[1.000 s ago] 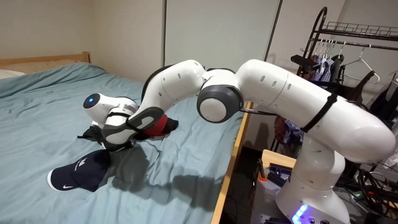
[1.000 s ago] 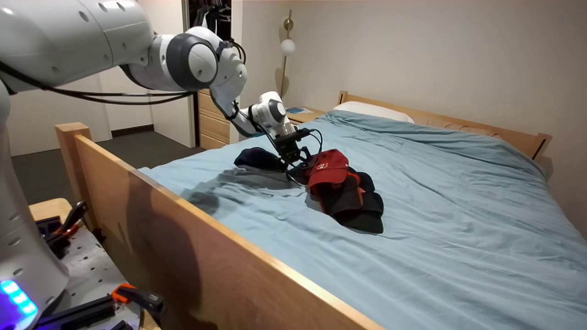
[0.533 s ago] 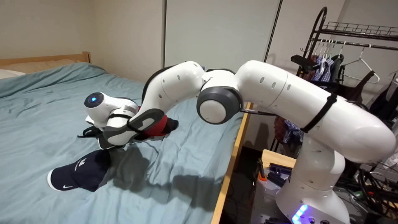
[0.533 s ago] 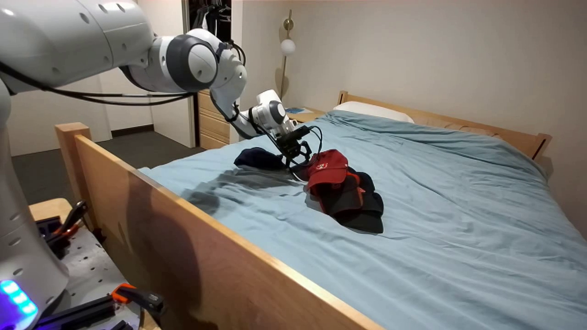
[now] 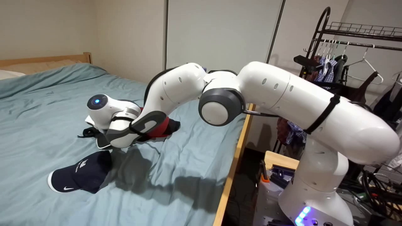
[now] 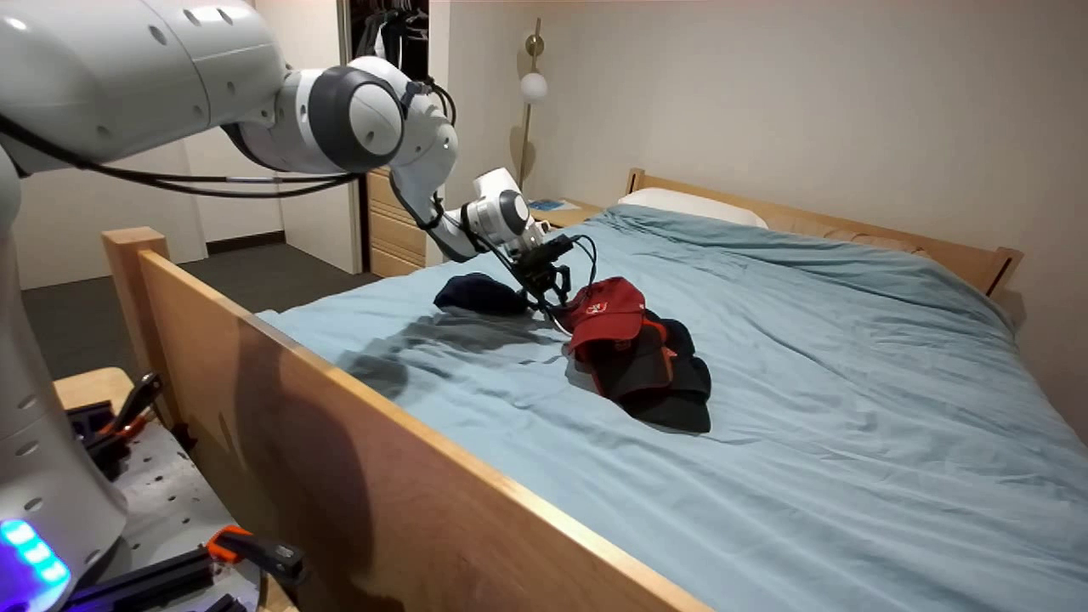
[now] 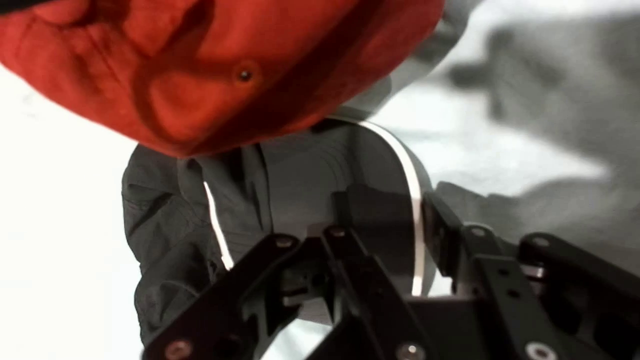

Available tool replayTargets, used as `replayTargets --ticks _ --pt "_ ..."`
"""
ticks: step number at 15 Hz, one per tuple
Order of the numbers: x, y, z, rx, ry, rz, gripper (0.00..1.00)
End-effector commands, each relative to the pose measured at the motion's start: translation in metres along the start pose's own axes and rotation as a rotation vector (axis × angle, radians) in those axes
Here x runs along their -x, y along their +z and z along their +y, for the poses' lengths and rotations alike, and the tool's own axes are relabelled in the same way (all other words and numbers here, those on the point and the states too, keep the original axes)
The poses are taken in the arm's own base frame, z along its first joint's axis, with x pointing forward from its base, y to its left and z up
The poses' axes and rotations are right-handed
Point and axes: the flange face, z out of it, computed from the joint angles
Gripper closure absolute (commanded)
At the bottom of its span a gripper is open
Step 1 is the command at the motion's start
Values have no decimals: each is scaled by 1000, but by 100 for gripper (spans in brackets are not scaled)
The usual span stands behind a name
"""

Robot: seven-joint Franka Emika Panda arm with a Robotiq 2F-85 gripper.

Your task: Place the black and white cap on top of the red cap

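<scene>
Partly closed and still closing, the pincer hangs over the white-edged brim of the black and white cap; whether it touches is unclear. Within the last second the wrist has turned slightly, yet no lift shows, so the grasp seems still to come. Right beside that cap, farther from the pincer, the red cap overlaps dark caps.

Bed, wood-framed, with creased blue-green cover; caps upon it.
On the cover: navy cap, white-edged brim; several dark caps, overlapping; red cap, lapped over these, its contact with the cover unclear; black and white cap, crumpled, between navy and red.
</scene>
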Motion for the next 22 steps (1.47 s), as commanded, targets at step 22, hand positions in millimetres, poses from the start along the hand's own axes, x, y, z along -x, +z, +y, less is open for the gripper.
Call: replayTargets --ticks 22 --pt "114 -183 119 115 -31 -44 70"
